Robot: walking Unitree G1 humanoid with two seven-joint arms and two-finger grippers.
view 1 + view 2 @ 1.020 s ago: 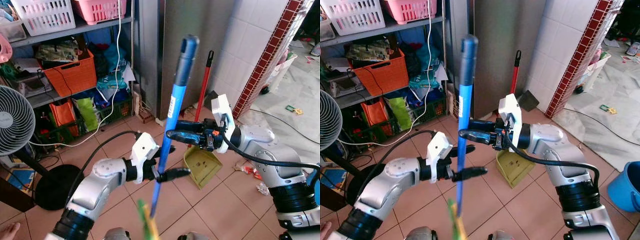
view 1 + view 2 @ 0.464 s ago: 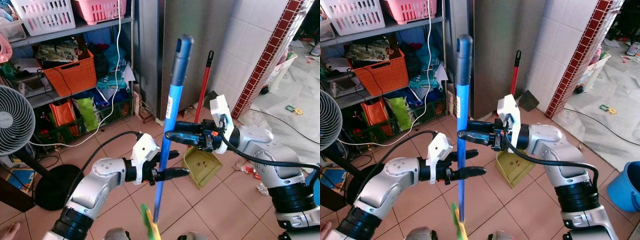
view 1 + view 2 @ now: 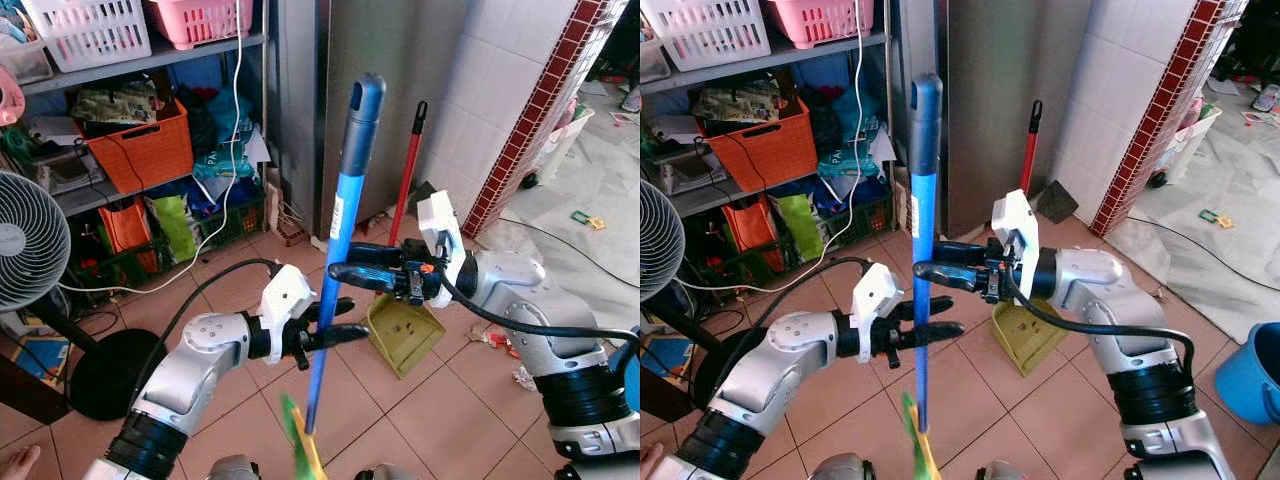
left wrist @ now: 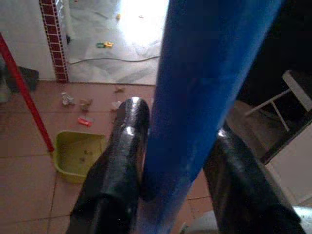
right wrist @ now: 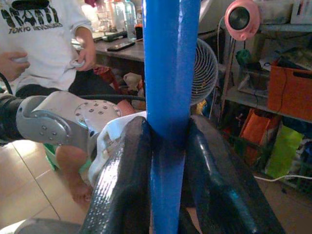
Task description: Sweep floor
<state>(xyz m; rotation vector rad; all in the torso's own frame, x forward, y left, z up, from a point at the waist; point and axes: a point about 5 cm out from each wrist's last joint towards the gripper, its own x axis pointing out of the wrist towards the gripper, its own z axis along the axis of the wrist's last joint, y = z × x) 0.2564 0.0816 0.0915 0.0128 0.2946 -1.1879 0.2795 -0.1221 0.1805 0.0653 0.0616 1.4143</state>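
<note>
Now both grippers — right gripper (image 3: 338, 273) above left gripper (image 3: 335, 322) — clamp the long blue broom handle (image 3: 335, 245), upright, ready to sweep.

both silver arms reach forward and bend inward at the elbows, so the two grippers meet in front of the body. the right gripper (image 3: 338, 263) sits above and just beside the left gripper (image 3: 338, 319), its black fingers (image 5: 127, 170) pointing toward the robot's left and pressed closed on the blue pole (image 3: 335, 250). the left gripper's fingers (image 4: 122, 146) point to the robot's right, one each side of the same pole lower down, closed against it.
</note>
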